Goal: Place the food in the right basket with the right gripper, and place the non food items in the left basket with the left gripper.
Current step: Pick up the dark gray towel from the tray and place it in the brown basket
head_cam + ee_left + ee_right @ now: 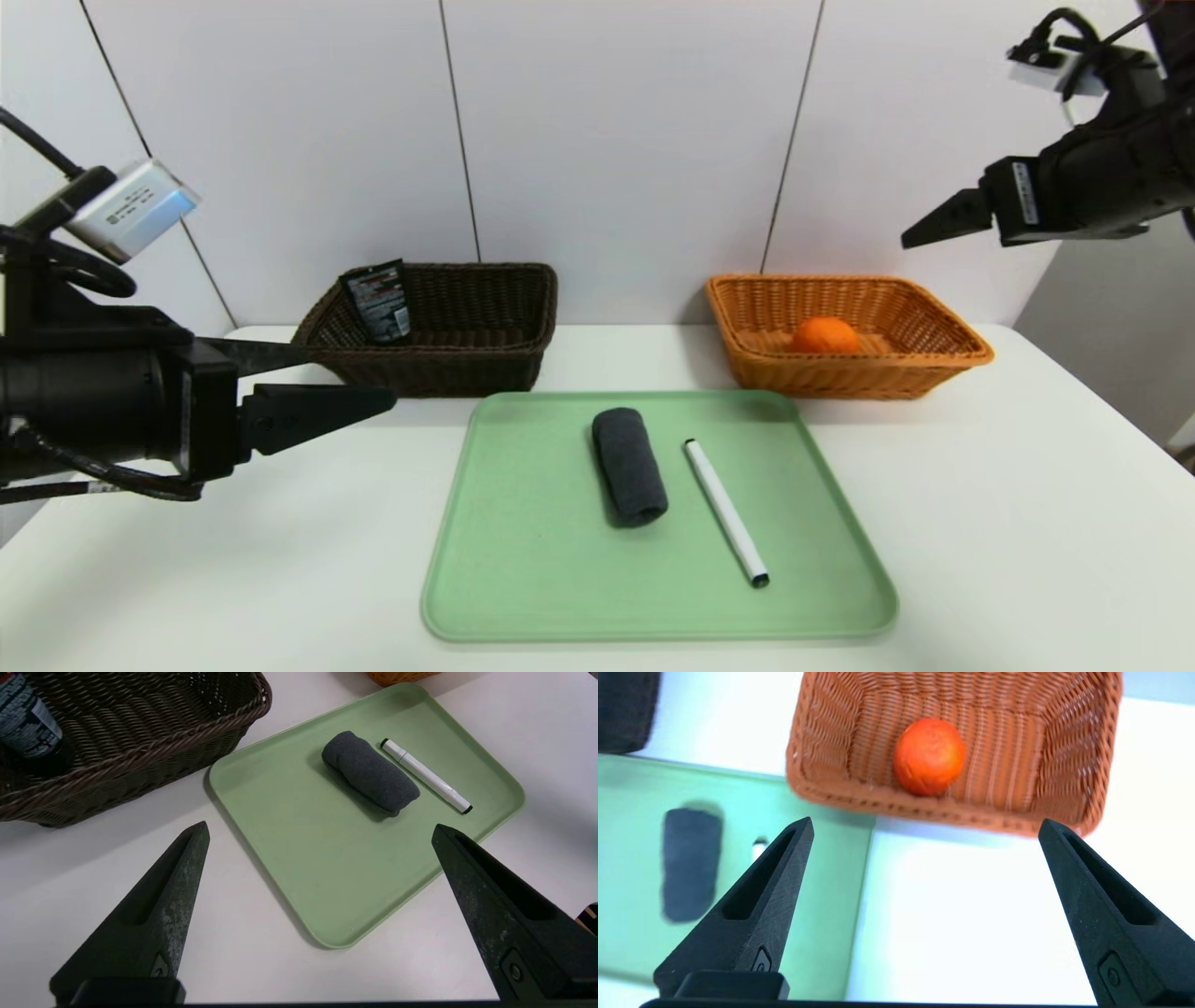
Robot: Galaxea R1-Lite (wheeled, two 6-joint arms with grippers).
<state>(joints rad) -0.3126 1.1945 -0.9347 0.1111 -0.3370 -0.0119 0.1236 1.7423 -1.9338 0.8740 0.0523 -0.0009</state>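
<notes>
The cloth (630, 467) and the pen (727, 513) lie on the tray (523, 597), the pen to the right. The left gripper (320, 830), near left, is wide open and empty. The cloth should be light and soft; better take it across the middle. The pen looks stiff, maybe slippery: grip mid-barrel. The right gripper (926, 823), far right, is wide open, also empty.

Head view: faces forward and down over the white counter (1008, 485), farthest off. Left and right wrist views: closer, looking down past black pointed fingers (173, 896); both share the pale-green rectangular tray (299, 858).
</notes>
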